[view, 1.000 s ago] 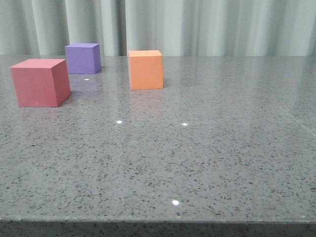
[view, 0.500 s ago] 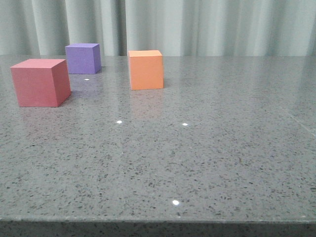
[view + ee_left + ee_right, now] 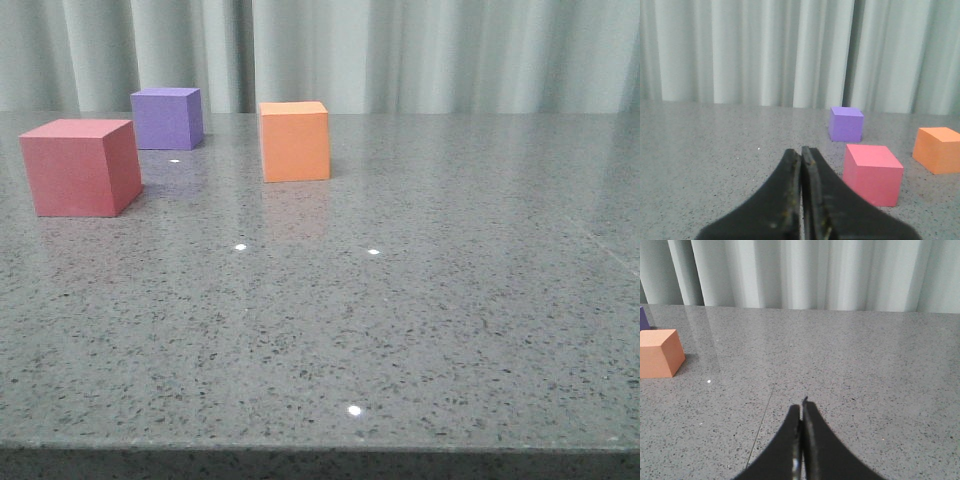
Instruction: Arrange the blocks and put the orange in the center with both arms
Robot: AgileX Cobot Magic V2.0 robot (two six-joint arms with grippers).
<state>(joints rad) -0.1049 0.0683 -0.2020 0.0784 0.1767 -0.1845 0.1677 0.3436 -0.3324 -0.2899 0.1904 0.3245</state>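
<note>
Orange cube [image 3: 295, 142], matte and sharp-edged, stands alone; left fingers [image 3: 790, 172] and right fingers [image 3: 792, 422] pressed together, empty.

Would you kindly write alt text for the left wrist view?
The shut left gripper points over a grey speckled table toward a red-pink cube, with a purple cube and an orange cube beyond, before pale curtains.

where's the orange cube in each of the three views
Front view: the orange cube stands left of centre toward the far edge, right of the purple cube.
Left wrist view: at the right edge, beside the red-pink cube, beyond the shut left gripper.
Right wrist view: at the left edge, well away from the shut right gripper.
Shared landmark: the pale pleated curtain behind the table.
</note>
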